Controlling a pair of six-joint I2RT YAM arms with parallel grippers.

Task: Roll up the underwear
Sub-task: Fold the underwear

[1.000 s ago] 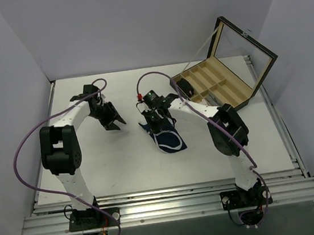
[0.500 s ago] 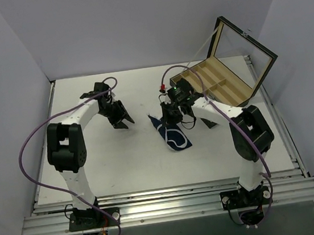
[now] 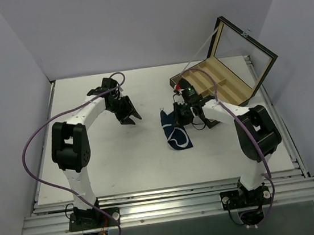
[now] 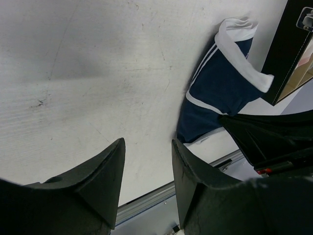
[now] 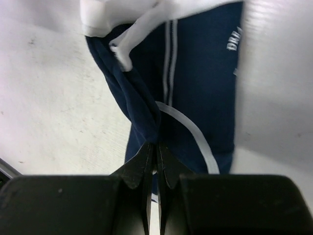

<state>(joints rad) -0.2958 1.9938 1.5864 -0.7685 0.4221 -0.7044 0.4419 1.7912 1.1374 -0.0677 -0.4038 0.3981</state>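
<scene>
The underwear (image 3: 175,132) is dark navy with white trim and lies on the white table near the middle. It also shows in the left wrist view (image 4: 220,88) and in the right wrist view (image 5: 195,98). My right gripper (image 3: 181,114) is shut on a pinched fold at the garment's far edge; its tips (image 5: 156,147) grip navy fabric. My left gripper (image 3: 129,115) is open and empty, left of the garment and apart from it; its fingertips (image 4: 117,147) hang over bare table.
An open wooden divided box (image 3: 221,78) with a raised lid (image 3: 244,46) stands at the back right, just behind my right arm. The box's dark side shows in the left wrist view (image 4: 288,49). White walls enclose the table.
My right gripper has dragged the underwear's far edge to the right, toward the box. My left gripper has moved right and a little back, closer to the garment.
</scene>
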